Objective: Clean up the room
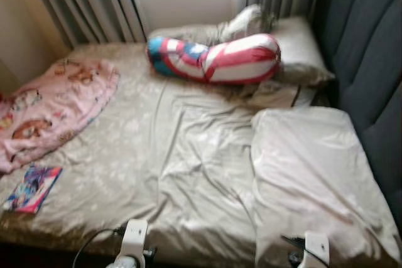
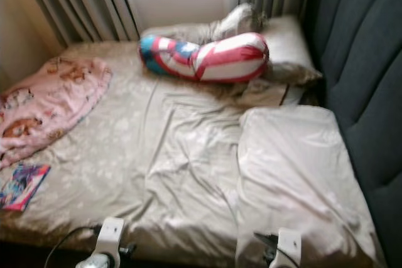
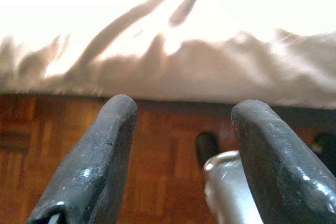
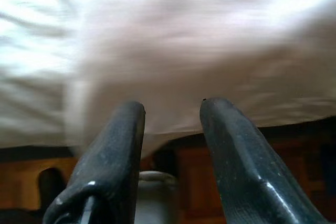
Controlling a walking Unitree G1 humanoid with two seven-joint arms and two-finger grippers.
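An unmade bed [image 1: 188,155] with a rumpled beige sheet lies before me. A pink cartoon blanket [image 1: 53,105] is bunched at its left side. A colourful book [image 1: 32,187] lies near the left front corner. A red, white and blue bolster [image 1: 217,58] rests by the pillows [image 1: 301,48] at the head. A loose beige pillow [image 1: 308,174] lies at the front right. My left gripper [image 3: 181,114] is open with nothing between its fingers, low by the bed's front edge over the wooden floor. My right gripper [image 4: 170,108] is open and empty too, just below the loose pillow's edge.
A dark padded headboard [image 1: 370,61] runs along the right side. Grey curtains [image 1: 81,4] and a bright window stand behind the bed. Wooden parquet floor [image 3: 52,135] shows under the bed edge. Both wrists [image 1: 133,236] sit at the bottom of the eye views.
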